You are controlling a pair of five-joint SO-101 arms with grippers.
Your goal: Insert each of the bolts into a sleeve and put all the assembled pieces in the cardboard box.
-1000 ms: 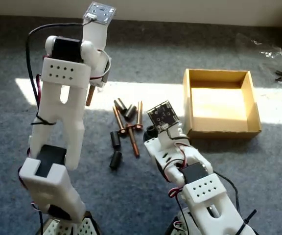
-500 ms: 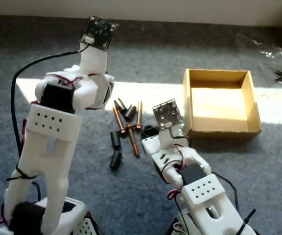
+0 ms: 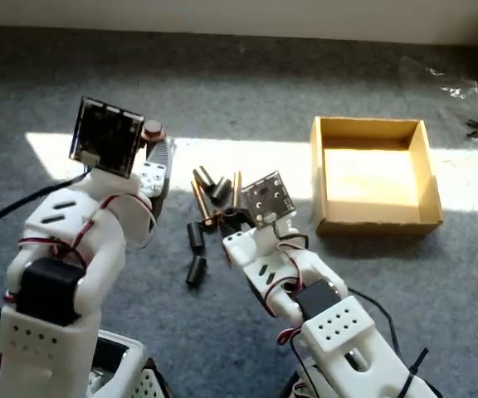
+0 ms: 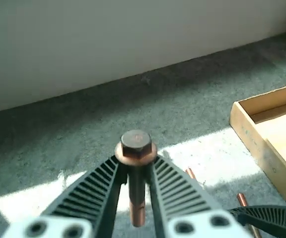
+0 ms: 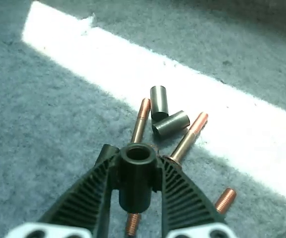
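Left gripper (image 4: 136, 166) higher now, tilted, bolt (image 4: 135, 144) in it.

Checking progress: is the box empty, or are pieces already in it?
Empty: the box has a bare cardboard floor in the high view.

Five bolts (image 4: 135, 148), five sleeves (image 5: 159, 101), one box (image 3: 370, 124)

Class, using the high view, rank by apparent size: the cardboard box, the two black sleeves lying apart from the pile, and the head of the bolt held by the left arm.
1. Cardboard box.
2. Upper sleeve and lower sleeve: alike, unranked.
3. Bolt head, smallest, though raised nearer the camera.
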